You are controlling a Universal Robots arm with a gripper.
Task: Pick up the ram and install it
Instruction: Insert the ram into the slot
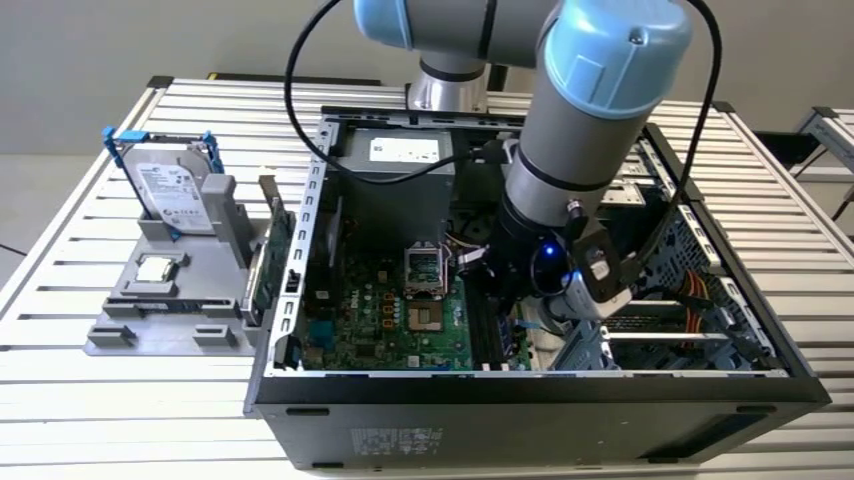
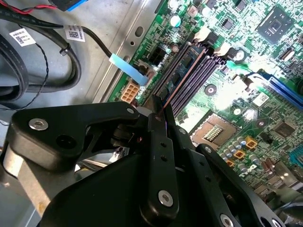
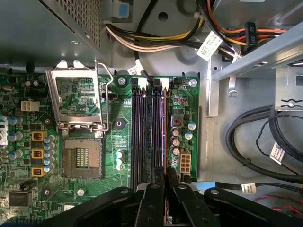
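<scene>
A slatted metal table (image 1: 80,200) carried the scene under even light. Behind it rose a plain grey wall (image 1: 134,40), and a second slatted table (image 1: 830,130) stood beyond at the exterior view's right.

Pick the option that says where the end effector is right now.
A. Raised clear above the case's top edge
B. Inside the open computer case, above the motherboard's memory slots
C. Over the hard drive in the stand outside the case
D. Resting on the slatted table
B: in the exterior view the end effector reaches down into the computer case, and in the first wrist view its fingers sit right at the memory slots.
</scene>
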